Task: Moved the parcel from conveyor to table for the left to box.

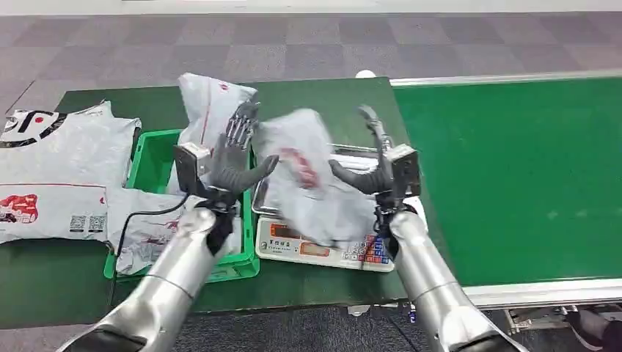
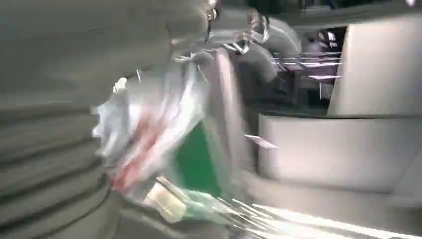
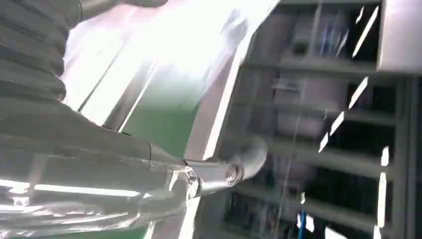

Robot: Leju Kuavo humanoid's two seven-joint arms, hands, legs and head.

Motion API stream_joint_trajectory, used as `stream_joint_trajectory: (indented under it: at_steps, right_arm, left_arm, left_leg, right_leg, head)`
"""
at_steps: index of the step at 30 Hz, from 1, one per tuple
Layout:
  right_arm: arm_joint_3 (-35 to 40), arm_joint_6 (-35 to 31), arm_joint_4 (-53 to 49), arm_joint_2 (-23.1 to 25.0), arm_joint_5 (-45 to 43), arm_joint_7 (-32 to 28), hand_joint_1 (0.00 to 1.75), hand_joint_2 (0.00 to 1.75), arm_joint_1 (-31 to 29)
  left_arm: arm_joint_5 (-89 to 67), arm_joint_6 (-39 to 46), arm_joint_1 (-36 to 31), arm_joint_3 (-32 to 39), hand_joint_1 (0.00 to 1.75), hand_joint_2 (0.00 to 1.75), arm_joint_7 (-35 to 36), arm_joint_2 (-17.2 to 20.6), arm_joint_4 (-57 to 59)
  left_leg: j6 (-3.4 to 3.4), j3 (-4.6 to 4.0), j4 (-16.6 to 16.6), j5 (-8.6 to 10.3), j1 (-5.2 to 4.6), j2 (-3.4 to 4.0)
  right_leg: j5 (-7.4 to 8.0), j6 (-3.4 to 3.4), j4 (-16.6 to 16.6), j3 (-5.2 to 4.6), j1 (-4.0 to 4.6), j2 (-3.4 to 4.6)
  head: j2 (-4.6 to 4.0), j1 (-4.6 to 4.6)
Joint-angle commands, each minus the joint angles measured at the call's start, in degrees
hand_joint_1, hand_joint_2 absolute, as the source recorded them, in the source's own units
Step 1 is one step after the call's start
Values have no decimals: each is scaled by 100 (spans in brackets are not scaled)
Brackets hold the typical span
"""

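Parcel (image 1: 312,176) in grey plastic with a red mark sits over the scale (image 1: 323,246), blurred in the head view, between the two hands. The left hand (image 1: 236,150) is raised just left of it, fingers spread and pointing up, thumb stretched toward the bag; it looks released, though whether the thumb touches the plastic cannot be told. The right hand (image 1: 374,158) stands at the parcel's right side, thumb curved in toward the bag and fingers upright; whether it grasps the plastic or only rests against it cannot be told from the blur. In the left wrist view the parcel (image 2: 149,129) is a smeared grey and red shape beside the hand's ribbed cover.

The scale lies on the dark green table (image 1: 59,286), at its right edge, beside the bright green conveyor (image 1: 513,176). Its front panel with coloured keys faces the robot. A green crate (image 1: 150,158) stands just left of the scale, partly hidden by the left arm. One grey bag (image 1: 205,103) leans at the crate's far side and another (image 1: 143,220) drapes over its left wall. Two more flat bags (image 1: 62,176) with red print and square codes lie toward the table's left edge.
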Motion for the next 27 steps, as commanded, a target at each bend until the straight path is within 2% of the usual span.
stream_joint_trajectory:
  at_steps: [1,2,3,5,8,12,13,18,19,20,22,27]
  right_arm:
    - [565,70,975,-44,-156,23,0,175,-360]
    - [580,-2,1057,-13,-106,11,0,175,-334]
    - [595,-38,1124,0,-61,-6,0,0,-337]
    - [583,-102,1327,36,-23,-77,0,0,-354]
    - [495,-188,1624,121,-11,-140,0,0,-527]
    - [405,-276,1477,131,52,-163,0,0,-333]
    - [325,-305,1310,139,139,-131,0,175,-164]
    - [29,-414,837,167,533,-111,0,175,239]
    - [-27,-404,770,155,534,-117,0,175,266]
    - [-124,-586,558,109,668,-229,0,175,333]
    - [-290,-519,332,-10,681,-157,0,175,340]
    - [-325,-457,315,-60,656,-132,0,175,309]
  left_arm:
    - [-192,342,-391,-1190,0,175,-160,-202,1063]
    - [-227,413,-213,-1029,0,175,-160,-195,928]
    - [-347,509,-148,-943,0,175,-160,-205,886]
    - [-598,481,63,-760,0,175,-160,-223,627]
    - [-900,463,27,-729,0,175,-160,-350,821]
    - [-1001,383,61,-641,0,175,-160,-386,845]
    - [-1103,374,98,-578,0,175,-160,-382,843]
    - [-1610,588,21,-591,0,175,-160,-345,1240]
    - [-1597,479,-28,-587,0,175,-156,-327,1384]
    - [-2208,1043,-152,-981,0,175,-160,-226,1535]
    - [-2543,1155,-223,-1133,0,175,-157,-111,1470]
    - [-2536,1131,-256,-1111,0,175,-144,-117,1455]
  left_leg:
    - [-2,42,-25,-3,1,25]
    - [-1,22,-10,-3,-3,17]
    - [-4,22,-14,-1,1,13]
    - [-5,41,-25,-7,1,30]
    - [-1,15,-10,-6,1,19]
    - [-1,12,-10,-5,0,24]
    - [-2,19,-13,-5,4,23]
    - [-4,37,-31,-4,5,20]
    - [-3,19,-17,-5,5,15]
    - [-3,27,-22,-6,4,16]
    - [-3,19,-15,-6,3,16]
    - [-2,10,-9,-4,4,15]
  right_leg:
    - [7,-8,-26,33,3,29]
    - [1,-5,-11,9,0,18]
    - [1,-7,-15,13,3,16]
    - [0,-10,-25,24,4,34]
    - [-4,-6,-7,3,3,23]
    - [-5,-8,-3,-4,2,26]
    - [-3,-10,-11,7,6,25]
    - [-4,-12,-27,24,7,23]
    - [-6,-10,-15,9,7,17]
    - [-7,-11,-18,16,6,18]
    - [-9,-11,-9,6,4,18]
    - [-6,-10,-5,-4,6,16]
  head:
    - [2,-2]
    - [2,-2]
    - [0,0]
    - [0,-2]
    - [0,-2]
    - [2,-2]
    - [0,-2]
    - [2,0]
    - [0,0]
    - [2,0]
    - [2,0]
    - [0,0]
